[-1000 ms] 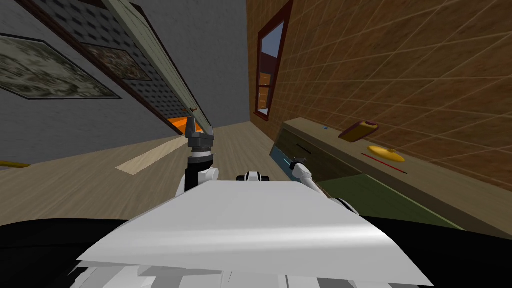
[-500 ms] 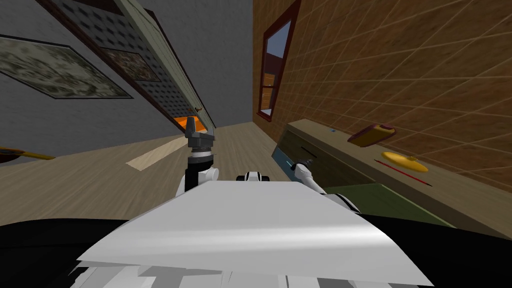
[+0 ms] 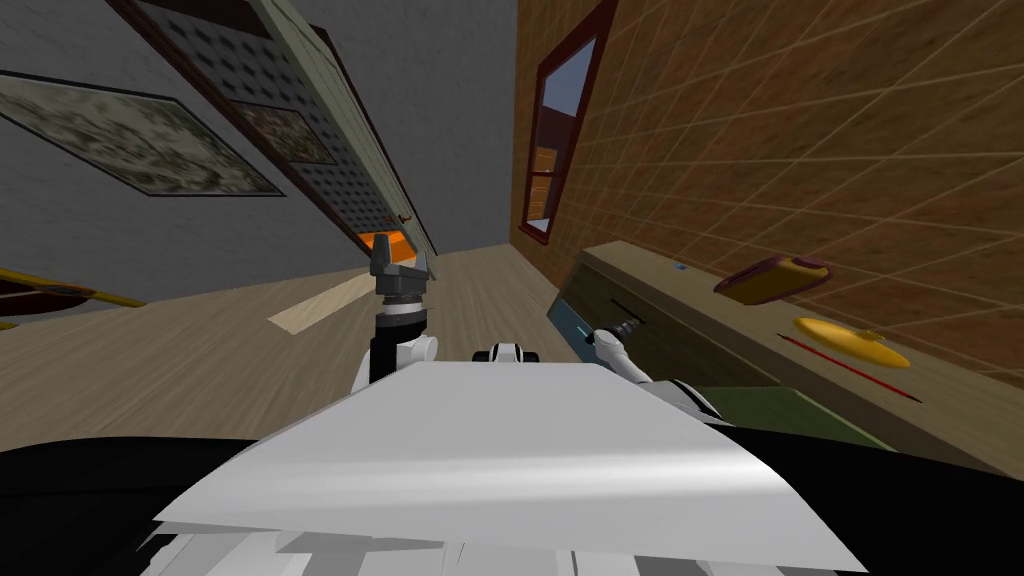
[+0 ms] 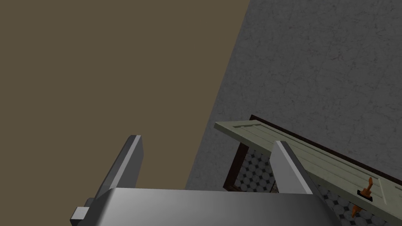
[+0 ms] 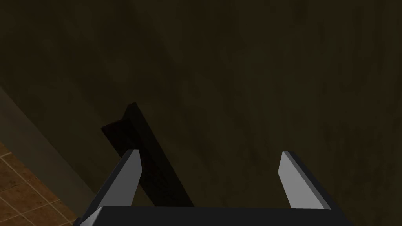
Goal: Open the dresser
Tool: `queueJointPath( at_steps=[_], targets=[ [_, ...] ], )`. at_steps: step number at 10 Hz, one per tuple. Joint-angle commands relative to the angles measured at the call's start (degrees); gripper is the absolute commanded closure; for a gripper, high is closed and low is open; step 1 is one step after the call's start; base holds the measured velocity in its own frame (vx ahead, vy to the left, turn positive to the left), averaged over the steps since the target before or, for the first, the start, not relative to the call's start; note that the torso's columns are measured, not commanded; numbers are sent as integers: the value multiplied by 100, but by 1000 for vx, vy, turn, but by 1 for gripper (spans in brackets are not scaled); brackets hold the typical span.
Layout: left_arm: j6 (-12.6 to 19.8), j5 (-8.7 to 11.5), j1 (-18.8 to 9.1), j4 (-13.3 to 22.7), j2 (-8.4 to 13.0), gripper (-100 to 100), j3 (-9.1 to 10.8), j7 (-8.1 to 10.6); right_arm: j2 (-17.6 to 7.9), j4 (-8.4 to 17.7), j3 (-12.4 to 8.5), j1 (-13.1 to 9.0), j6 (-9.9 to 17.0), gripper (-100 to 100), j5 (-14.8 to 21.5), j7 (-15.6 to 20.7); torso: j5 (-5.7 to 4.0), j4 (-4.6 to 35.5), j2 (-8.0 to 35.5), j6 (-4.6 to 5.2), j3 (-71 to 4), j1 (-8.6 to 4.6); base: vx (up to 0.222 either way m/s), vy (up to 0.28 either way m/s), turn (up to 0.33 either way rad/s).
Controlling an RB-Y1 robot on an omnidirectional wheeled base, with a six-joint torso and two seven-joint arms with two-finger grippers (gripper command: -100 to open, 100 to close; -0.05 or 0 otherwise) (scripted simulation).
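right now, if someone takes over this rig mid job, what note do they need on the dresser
Left gripper: open, holding nothing, raised in front of the chest, away from the job.
Right gripper: open, close against the dark dresser front. The black bar handle lies just inside one finger and is not clamped.
The dresser stands along the brick wall on my right.
Done: the reach to the handle.
Left: centre the fingers on the handle, shut on it, then pull to open.
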Motion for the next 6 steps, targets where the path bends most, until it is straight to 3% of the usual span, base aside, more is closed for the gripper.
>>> queueJointPath(
  at_steps=[1, 3, 5, 6],
  targets=[
    [0, 0, 0, 0, 0, 0, 0, 0, -119, 258, 31, -76, 335, -100, 306, 156, 0, 1, 0, -1, 0, -2, 42, 13, 64],
    [0, 0, 0, 0, 0, 0, 0, 0, -193, 470, 68, -145, 535, -100, 528, 200, 0, 2, 4, -2, 3, 0, 28, 18, 64],
    [0, 0, 0, 0, 0, 0, 0, 0, -192, 486, 74, -145, 459, -100, 491, 110, -1, 2, 7, 0, 4, -3, 7, 3, 7],
    [0, 0, 0, 0, 0, 0, 0, 0, -191, 485, 74, -145, 457, 100, 490, 109, -1, 2, 7, 0, 5, -5, 0, 0, 0]
  ],
)
